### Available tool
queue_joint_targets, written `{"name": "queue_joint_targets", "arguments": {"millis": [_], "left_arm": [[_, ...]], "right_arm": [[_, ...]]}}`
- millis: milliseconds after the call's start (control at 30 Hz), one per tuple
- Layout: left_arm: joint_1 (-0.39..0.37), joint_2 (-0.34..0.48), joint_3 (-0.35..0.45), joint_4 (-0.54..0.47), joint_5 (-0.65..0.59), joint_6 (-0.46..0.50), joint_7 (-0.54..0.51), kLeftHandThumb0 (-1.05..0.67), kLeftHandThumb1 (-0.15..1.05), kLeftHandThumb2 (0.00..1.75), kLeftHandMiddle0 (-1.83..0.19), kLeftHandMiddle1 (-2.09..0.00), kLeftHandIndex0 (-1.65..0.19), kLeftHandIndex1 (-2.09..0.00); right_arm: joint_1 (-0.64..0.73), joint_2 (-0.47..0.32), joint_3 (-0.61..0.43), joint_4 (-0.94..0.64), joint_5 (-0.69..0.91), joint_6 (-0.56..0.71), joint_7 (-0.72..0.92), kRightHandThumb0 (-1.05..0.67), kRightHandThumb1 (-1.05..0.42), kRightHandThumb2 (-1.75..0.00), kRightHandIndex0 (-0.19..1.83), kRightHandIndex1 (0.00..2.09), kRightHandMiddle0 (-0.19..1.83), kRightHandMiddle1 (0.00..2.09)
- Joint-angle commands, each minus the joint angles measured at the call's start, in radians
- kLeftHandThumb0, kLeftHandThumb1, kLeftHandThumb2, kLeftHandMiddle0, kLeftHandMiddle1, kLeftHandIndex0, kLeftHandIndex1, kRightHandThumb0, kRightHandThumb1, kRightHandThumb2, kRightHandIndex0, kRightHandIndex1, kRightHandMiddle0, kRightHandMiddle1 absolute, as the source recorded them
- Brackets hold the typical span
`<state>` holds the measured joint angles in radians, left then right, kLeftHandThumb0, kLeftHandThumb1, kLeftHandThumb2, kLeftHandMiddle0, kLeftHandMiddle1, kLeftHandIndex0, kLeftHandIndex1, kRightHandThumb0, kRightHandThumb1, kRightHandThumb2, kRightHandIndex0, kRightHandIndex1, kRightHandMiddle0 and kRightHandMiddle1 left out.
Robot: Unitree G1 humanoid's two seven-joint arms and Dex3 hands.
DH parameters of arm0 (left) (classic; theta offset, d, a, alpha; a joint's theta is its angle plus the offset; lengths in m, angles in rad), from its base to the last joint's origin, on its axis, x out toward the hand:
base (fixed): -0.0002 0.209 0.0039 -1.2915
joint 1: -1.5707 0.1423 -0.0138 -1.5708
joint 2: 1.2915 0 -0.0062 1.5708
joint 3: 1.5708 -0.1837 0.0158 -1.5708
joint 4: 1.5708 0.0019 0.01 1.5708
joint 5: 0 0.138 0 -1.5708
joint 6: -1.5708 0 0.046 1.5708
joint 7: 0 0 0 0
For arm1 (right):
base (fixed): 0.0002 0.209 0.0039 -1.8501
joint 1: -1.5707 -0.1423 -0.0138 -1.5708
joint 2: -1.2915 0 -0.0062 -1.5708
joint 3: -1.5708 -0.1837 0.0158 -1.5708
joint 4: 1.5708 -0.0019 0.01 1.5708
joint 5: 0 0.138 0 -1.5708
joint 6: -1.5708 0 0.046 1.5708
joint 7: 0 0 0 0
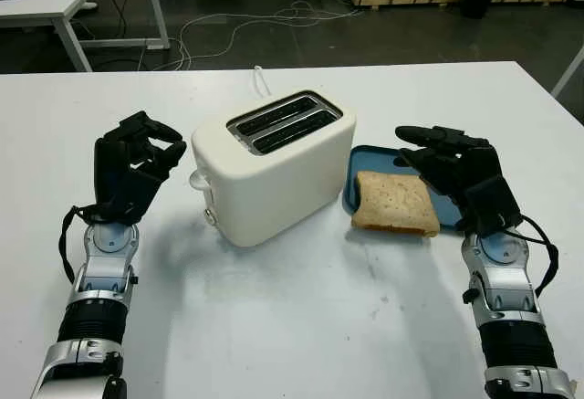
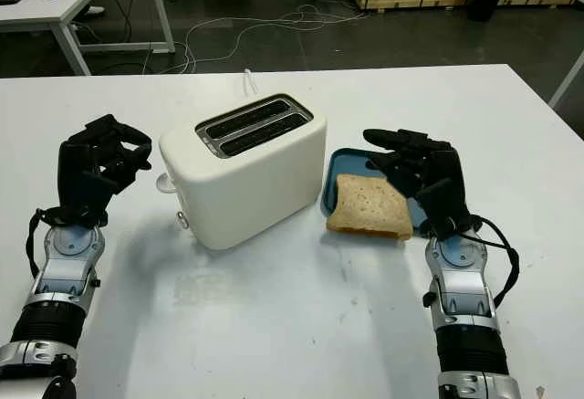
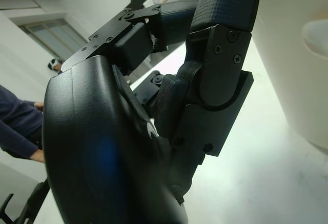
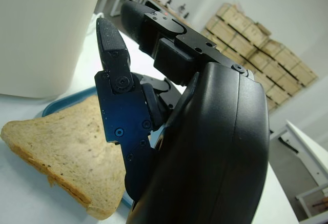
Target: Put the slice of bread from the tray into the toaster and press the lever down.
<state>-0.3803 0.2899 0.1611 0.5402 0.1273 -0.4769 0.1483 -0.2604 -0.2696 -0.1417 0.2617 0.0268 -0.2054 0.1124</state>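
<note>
The slice of bread (image 1: pixel 395 203) lies flat on the blue tray (image 1: pixel 367 157), overhanging the tray's near edge onto the white table (image 1: pixel 301 317), just to the right of the white toaster (image 1: pixel 274 166). The toaster's two slots (image 1: pixel 283 122) face upward and appear empty; its lever (image 1: pixel 199 180) sits on the left end face, in what looks like the raised position. The right hand (image 1: pixel 447 162) holds nothing and is open, positioned over the far right part of the tray, beside and slightly beyond the bread. The left hand (image 1: pixel 137 157) is also empty, its fingers curled inward, positioned beside the toaster's lever end and apart from it. The step in hand is judged to be the grasp of the bread. For a sound grasp, the right hand should take the slice by the overhanging edge or the right edge, with the thumb under and the fingers on top, using light pressure, since the crumb is likely to compress or tear. The slice should then be turned upright and aligned with a slot's long axis before lowering. The left hand is well placed to press the lever afterwards.
</note>
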Motion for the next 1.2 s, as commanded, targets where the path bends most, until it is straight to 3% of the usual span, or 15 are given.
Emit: {"name": "queue_joint_targets", "arguments": {"millis": [0, 267, 533, 667, 700, 733, 800, 900, 967, 1033, 1167], "left_arm": [[-0.019, 0.000, -0.002, 0.014, 0.003, -0.027, 0.012, -1.05, 0.92, 0.25, -1.18, -1.21, -1.08, -1.09], [-0.022, -0.004, -0.010, 0.020, 0.008, -0.026, 0.022, -1.05, 0.92, 0.24, -1.23, -1.23, -1.14, -1.06], [-0.021, 0.010, -0.004, 0.031, 0.001, -0.046, 0.016, -1.05, 0.92, 0.25, -1.22, -1.22, -1.12, -1.04], [-0.022, 0.006, -0.005, 0.034, -0.003, -0.044, 0.012, -1.05, 0.92, 0.24, -1.21, -1.22, -1.12, -1.05], [-0.023, 0.005, -0.006, 0.033, -0.002, -0.041, 0.013, -1.05, 0.92, 0.24, -1.21, -1.22, -1.12, -1.05], [-0.023, 0.004, -0.007, 0.029, -0.002, -0.037, 0.014, -1.05, 0.92, 0.24, -1.21, -1.22, -1.12, -1.05], [-0.023, 0.005, -0.009, 0.026, 0.001, -0.033, 0.013, -1.05, 0.92, 0.24, -1.22, -1.22, -1.12, -1.05], [-0.022, 0.004, -0.008, 0.022, -0.004, -0.030, 0.008, -1.05, 0.92, 0.24, -1.22, -1.22, -1.11, -1.06], [-0.020, 0.002, -0.008, 0.014, -0.004, -0.024, 0.009, -1.05, 0.92, 0.24, -1.22, -1.21, -1.11, -1.05], [-0.016, 0.000, -0.007, 0.005, 0.001, -0.016, 0.016, -1.05, 0.92, 0.23, -1.23, -1.21, -1.12, -1.06], [-0.011, 0.001, -0.007, -0.003, 0.006, -0.009, 0.020, -1.05, 0.92, 0.24, -1.22, -1.21, -1.12, -1.07]], "right_arm": [[0.005, -0.002, 0.001, -0.015, 0.000, 0.011, 0.004, -0.47, -0.90, 0.00, 0.79, 0.97, 1.09, 0.00], [0.005, -0.006, 0.004, -0.003, -0.010, 0.011, 0.004, -0.51, -0.90, 0.00, 0.78, 0.99, 1.10, 0.00], [0.031, -0.015, 0.022, -0.041, -0.042, -0.030, 0.010, -0.56, -0.90, 0.00, 0.76, 0.85, 1.06, 0.00], [0.085, -0.076, 0.033, -0.121, -0.204, -0.103, -0.059, -0.67, -0.91, -0.02, 0.64, 0.74, 0.94, 0.00], [0.100, -0.070, 0.023, -0.134, -0.225, -0.131, -0.093, -0.66, -0.88, -0.01, 0.59, 0.96, 0.96, 0.01], [0.112, -0.063, 0.015, -0.141, -0.236, -0.160, -0.121, -0.64, -0.85, -0.01, 0.51, 1.31, 0.99, 0.02], [0.146, -0.073, 0.015, -0.178, -0.291, -0.169, -0.160, -0.60, -0.83, 0.00, 0.48, 1.53, 1.03, 0.03], [0.196, -0.134, 0.037, -0.243, -0.413, -0.137, -0.156, -0.61, -0.84, 0.00, 0.46, 1.36, 1.00, 0.01], [0.214, -0.167, 0.051, -0.247, -0.485, -0.157, -0.172, -0.58, -0.82, 0.00, 0.50, 1.14, 0.96, 0.00], [0.227, -0.195, 0.068, -0.249, -0.556, -0.164, -0.192, -0.57, -0.83, 0.00, 0.59, 0.72, 0.88, 0.00], [0.243, -0.236, 0.102, -0.250, -0.667, -0.166, -0.229, -0.53, -0.83, 0.00, 0.64, 0.40, 0.77, 0.00]]}}
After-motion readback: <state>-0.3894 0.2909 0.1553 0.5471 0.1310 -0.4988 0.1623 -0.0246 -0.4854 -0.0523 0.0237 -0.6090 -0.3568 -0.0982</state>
